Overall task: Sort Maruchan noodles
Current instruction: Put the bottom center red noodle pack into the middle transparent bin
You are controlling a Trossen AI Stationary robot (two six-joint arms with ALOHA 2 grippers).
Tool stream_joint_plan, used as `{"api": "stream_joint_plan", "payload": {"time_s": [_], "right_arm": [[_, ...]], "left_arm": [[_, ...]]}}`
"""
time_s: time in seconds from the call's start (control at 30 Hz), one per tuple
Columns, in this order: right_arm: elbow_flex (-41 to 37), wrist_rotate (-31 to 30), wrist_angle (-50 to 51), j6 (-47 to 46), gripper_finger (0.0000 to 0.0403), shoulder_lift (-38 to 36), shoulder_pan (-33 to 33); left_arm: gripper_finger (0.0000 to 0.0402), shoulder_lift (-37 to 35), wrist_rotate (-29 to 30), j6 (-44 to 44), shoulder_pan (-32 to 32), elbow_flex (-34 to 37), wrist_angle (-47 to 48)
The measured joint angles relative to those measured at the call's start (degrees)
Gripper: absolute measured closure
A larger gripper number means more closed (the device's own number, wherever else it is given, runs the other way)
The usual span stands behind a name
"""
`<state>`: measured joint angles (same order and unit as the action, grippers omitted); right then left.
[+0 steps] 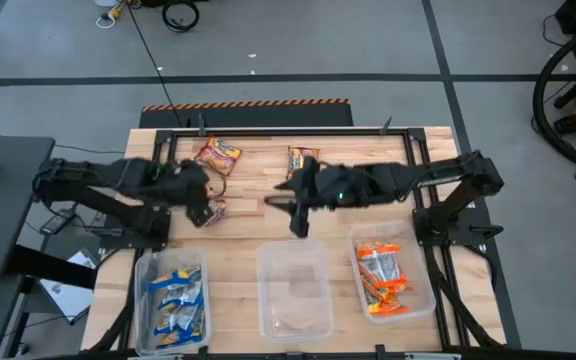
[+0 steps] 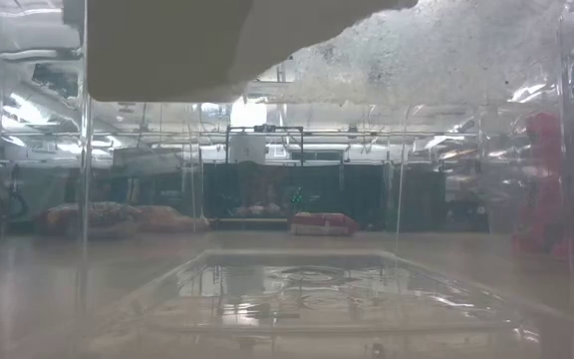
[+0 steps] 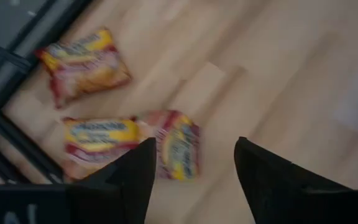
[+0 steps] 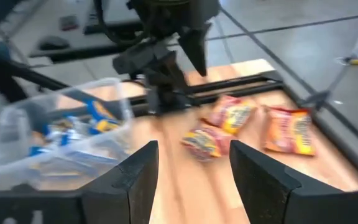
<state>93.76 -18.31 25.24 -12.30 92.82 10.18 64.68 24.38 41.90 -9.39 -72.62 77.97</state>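
While three clear bins sit along the near edge of the wooden table [image 1: 238, 225], the sorting looks partly done: the left bin [image 1: 140, 300] holds blue-and-white packets [image 1: 176, 300], the right bin [image 1: 423, 295] holds orange packets [image 1: 381, 278], and the middle bin [image 1: 293, 290] has nothing in it. By elimination it is probably meant for the dark red packets not yet binned.

Past the bins, both arms reach toward the table's middle. The left gripper [image 3: 191, 165] hangs above a dark red packet [image 3: 178, 143], its fingers spread wide with nothing between them; this reads as lining up for a grasp. That packet lies touching a second one [image 3: 98, 138], so a clean pick may nudge its neighbour. The right gripper [image 4: 191, 163] is likewise spread and empty, poised over bare wood just beyond the middle bin.

Further back, a third dark red packet [image 1: 218, 154] lies near the far edge on the left, and a fourth [image 1: 303, 157] sits beside the right arm.

Surface: pale wood planks, framed by black rails. Beyond the far edge, a hazard-striped strip [image 1: 246, 103], then grey floor with cables. The low view looks through bin plastic; little is readable there.
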Motion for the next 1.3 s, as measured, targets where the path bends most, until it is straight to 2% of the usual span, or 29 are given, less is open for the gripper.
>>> {"api": "stream_joint_plan", "payload": {"time_s": [0.13,0.23,0.43,0.57,0.7,0.83,1.03,1.3], "right_arm": [[0.0,-2.2,0.7,5.3,0.0196,-1.5,-3.3],[0.0,-4.7,0.1,7.1,0.0189,-2.2,-5.4],[0.0,-5.7,1.3,5.8,0.0161,-3.4,-8.7],[0.0,-5.6,1.4,4.9,0.0133,-3.4,-10.3],[0.0,-5.7,2.6,4.9,0.0110,-3.4,-11.8],[0.0,-4.4,5.6,5.7,0.0097,-3.6,-12.2],[0.0,-4.1,11.5,9.4,0.0093,-4.6,-12.3],[0.0,-1.9,19.8,14.9,0.0093,-8.5,-11.7]], "left_arm": [[0.0177,1.9,-2.3,-8.2,9.0,1.1,-2.1],[0.0177,2.4,-7.7,-11.5,14.0,6.3,-6.7],[0.0155,4.3,-15.2,-17.1,18.3,16.5,-19.7],[0.0120,8.1,-18.5,-16.3,19.6,18.8,-19.4],[0.0081,12.1,-18.5,-14.2,19.5,19.8,-24.8],[0.0068,16.7,-15.9,-11.6,19.3,19.2,-28.3],[0.0067,23.8,-8.9,-0.1,19.1,18.1,-24.7],[0.0067,30.1,-3.7,17.5,15.1,18.1,-21.2]]}}
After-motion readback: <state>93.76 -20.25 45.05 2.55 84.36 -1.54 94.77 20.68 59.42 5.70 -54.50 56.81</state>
